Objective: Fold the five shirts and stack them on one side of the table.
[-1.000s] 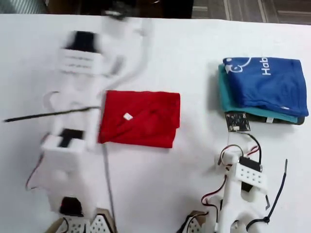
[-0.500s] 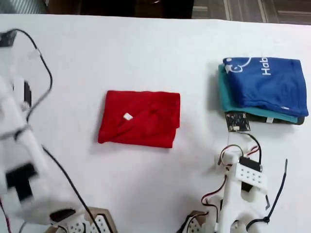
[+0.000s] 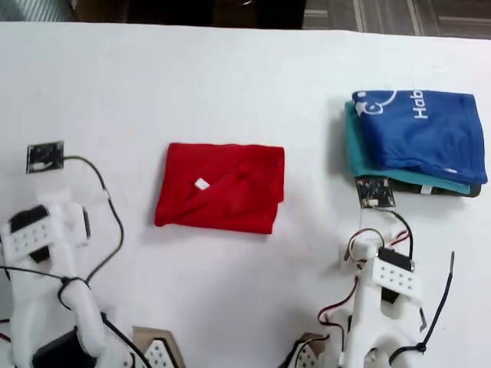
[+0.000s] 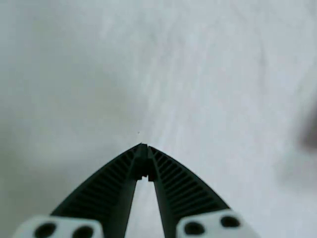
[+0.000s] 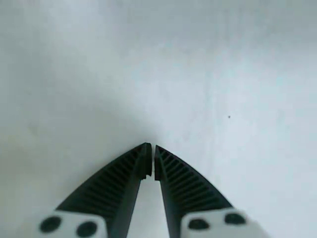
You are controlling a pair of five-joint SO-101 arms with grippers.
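Centre of the high view: a folded red cloth shirt (image 3: 220,187), a neat rectangle with a small white tag (image 3: 202,184) facing up, flat on the white table (image 3: 230,77). Looks finished as a fold but lies well apart from the pile, so probably awaiting transfer.

Upper right of the frame: a stack of folded shirts, with a blue printed shirt (image 3: 418,132) on top, a teal shirt (image 3: 360,157) under it and a dark edge beneath (too little showing to count layers). Serves as the collecting spot, set at one side to leave the middle free for folding.

Lower left: the white left arm (image 3: 46,253), low near its base. Lower right: the white right arm (image 3: 380,284), just below the stack.

Left gripper (image 4: 142,161): black ribbed jaws pressed together over table, holding nothing. Right gripper (image 5: 152,161): closed to a hairline slit, likewise empty.
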